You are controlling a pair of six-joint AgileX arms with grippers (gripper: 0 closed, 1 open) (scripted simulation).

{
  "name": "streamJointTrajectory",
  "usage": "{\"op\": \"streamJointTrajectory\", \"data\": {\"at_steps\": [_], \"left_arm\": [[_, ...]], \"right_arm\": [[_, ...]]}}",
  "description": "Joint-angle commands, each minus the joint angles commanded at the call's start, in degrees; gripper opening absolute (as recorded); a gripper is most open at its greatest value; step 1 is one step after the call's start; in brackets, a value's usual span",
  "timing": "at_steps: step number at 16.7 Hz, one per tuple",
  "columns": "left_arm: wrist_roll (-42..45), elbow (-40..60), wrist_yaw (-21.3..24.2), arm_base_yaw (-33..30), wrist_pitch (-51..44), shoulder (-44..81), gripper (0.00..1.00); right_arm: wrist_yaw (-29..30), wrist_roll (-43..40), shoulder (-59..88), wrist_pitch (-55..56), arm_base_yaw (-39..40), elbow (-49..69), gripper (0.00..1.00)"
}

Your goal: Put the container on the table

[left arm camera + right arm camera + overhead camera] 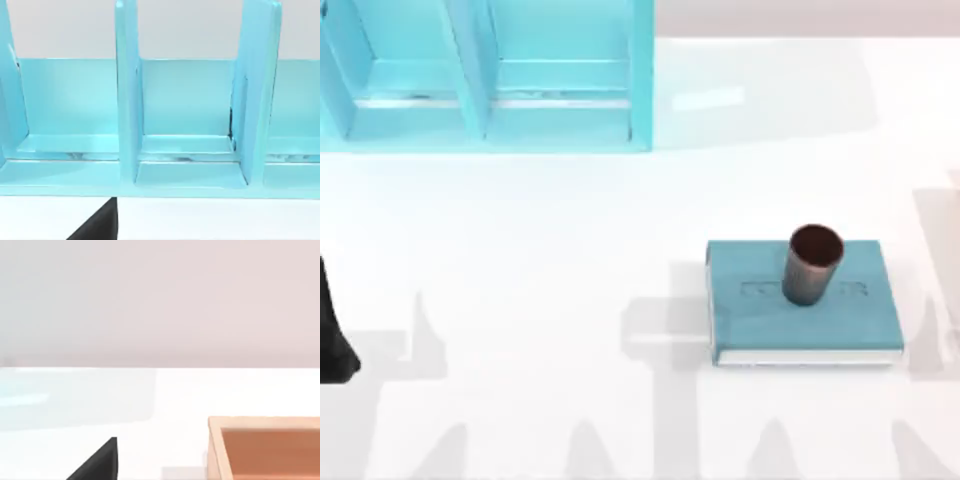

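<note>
The container point(812, 265), a small reddish-brown cup with a dark inside, stands upright on the far middle of a teal book point(805, 300). The book lies flat on the white table point(570, 260), right of centre. My left arm point(332, 330) is parked at the table's left edge, far from the cup. A dark part of my left gripper point(97, 225) juts in low in the left wrist view, facing the shelf. A like dark part of my right gripper point(97, 462) hangs over bare table in the right wrist view.
A light blue shelf unit point(485, 75) with upright dividers point(127, 100) stands at the table's far left. An open tan box point(265, 447) sits on the table in the right wrist view. White surface stretches between the shelf and the book.
</note>
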Motion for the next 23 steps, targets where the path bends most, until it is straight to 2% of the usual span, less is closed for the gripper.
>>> {"op": "streamJointTrajectory", "data": {"at_steps": [5,10,16,23], "left_arm": [[-0.09,1.54,-0.04,-0.86,-2.15,2.80,1.00],[-3.23,13.03,-0.55,-5.06,-10.21,14.68,1.00],[-11.83,39.34,-2.20,-13.66,-24.50,37.01,1.00],[-24.89,78.39,-5.32,-26.98,-46.24,70.77,1.00]], "right_arm": [[0.00,0.00,0.00,0.00,0.00,0.00,1.00],[0.00,0.00,0.00,0.00,0.00,0.00,1.00],[0.00,0.00,0.00,0.00,0.00,0.00,1.00],[0.00,0.00,0.00,0.00,0.00,0.00,1.00]]}}
